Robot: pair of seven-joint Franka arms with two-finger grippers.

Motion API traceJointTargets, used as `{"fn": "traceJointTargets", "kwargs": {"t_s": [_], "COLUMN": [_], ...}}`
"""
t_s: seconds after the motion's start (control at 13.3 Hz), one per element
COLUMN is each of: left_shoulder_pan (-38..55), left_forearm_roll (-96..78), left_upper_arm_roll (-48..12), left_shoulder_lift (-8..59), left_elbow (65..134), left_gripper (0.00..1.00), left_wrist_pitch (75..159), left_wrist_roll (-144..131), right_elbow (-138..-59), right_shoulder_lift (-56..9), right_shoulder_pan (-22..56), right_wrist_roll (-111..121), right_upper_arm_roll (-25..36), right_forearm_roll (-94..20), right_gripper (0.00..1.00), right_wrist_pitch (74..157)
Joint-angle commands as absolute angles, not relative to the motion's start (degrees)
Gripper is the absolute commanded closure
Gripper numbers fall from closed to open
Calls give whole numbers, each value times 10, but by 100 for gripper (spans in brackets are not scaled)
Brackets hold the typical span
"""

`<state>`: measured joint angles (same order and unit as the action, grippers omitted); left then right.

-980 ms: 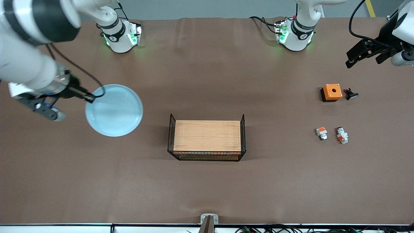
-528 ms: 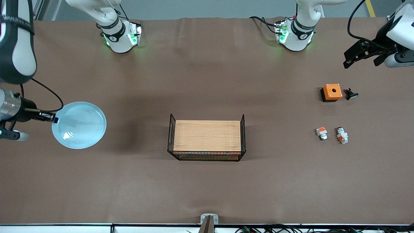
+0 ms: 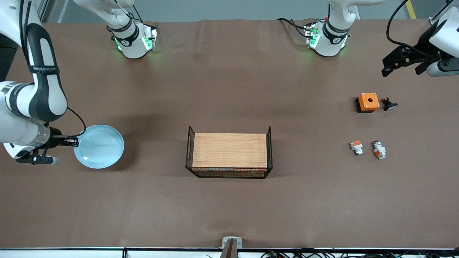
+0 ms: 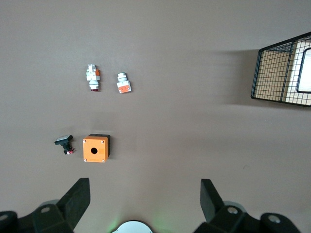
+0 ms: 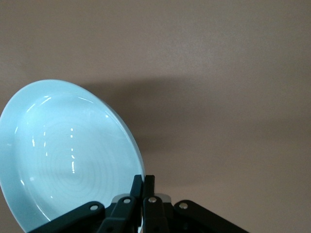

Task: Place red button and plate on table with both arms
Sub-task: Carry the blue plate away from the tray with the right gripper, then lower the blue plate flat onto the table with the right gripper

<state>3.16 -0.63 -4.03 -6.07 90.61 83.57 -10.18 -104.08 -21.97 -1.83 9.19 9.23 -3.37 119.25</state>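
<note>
Pinched tight on the rim of the plate [image 3: 99,146], your right gripper [image 3: 73,142] has the fingers [image 5: 144,187] nearly touching, with only the thin edge between them; gripping at the rim leaves the dish hanging out to one side, which lets you lower it flat onto the table [image 3: 229,208] at the right arm's end, where it is still held well above the table and beside the wire tray [image 3: 229,153], not touching down yet. Your left gripper [image 3: 398,63] hangs spread wide and empty over the table's left-arm end, its fingers [image 4: 75,200] well apart. The red button [image 3: 378,149] already lies on the table, next to a squarer white piece [image 3: 356,147], with the orange box [image 3: 367,102] farther from the front camera. Lettering on the right arm's black band is too small to read.
</note>
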Motion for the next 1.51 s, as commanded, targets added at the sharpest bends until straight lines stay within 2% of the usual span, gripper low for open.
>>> {"fn": "traceJointTargets", "kwargs": {"t_s": [0.0,1.06,1.43], "left_shoulder_pan": [34,16,15], "left_forearm_roll": [10,-2,-1], "left_upper_arm_roll": [-37,-34,-33], "left_shoulder_lift": [-58,-61,-60], "left_elbow": [907,907,909], "left_gripper": [0,0,0], "left_wrist_pitch": [841,858,853], "left_wrist_roll": [-90,-90,-92], "right_elbow": [-1043,-1035,-1033], "right_shoulder_lift": [-238,-330,-343], "right_shoulder_pan": [-41,-48,-58], "right_wrist_roll": [129,164,167], "right_upper_arm_roll": [81,79,79], "right_forearm_roll": [-59,-82,-83], "right_gripper": [98,98,89], "right_wrist_pitch": [1211,1288,1297]}}
